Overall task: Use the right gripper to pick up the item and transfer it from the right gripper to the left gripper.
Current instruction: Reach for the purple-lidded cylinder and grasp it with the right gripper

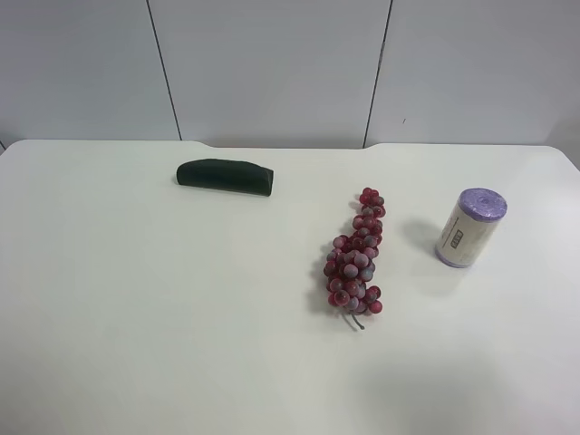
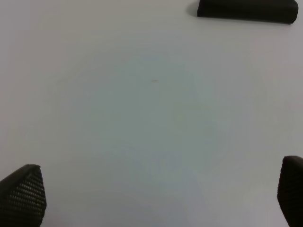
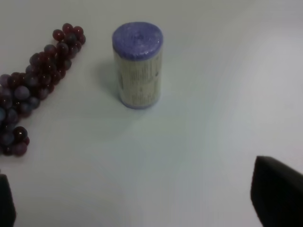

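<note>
Likely risk: toppling, or rolling into the red-purple grape bunch (image 1: 356, 258), from an off-centre nudge, given the narrow base of the small purple-ended cylindrical roll with cream paper label (image 1: 470, 227), upright at the right of the white table (image 1: 136, 344), just right of the grapes. Black right gripper (image 3: 142, 208) short of the roll, not touching, jaws spread wide. Black left gripper (image 2: 156, 194) likewise spread above the table, dark green oblong (image 2: 246, 10) beyond.

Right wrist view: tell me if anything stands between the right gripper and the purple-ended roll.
Nothing visible does. Only bare table lies between the open right gripper and the upright roll; the grape bunch lies aside, not touching it.
</note>
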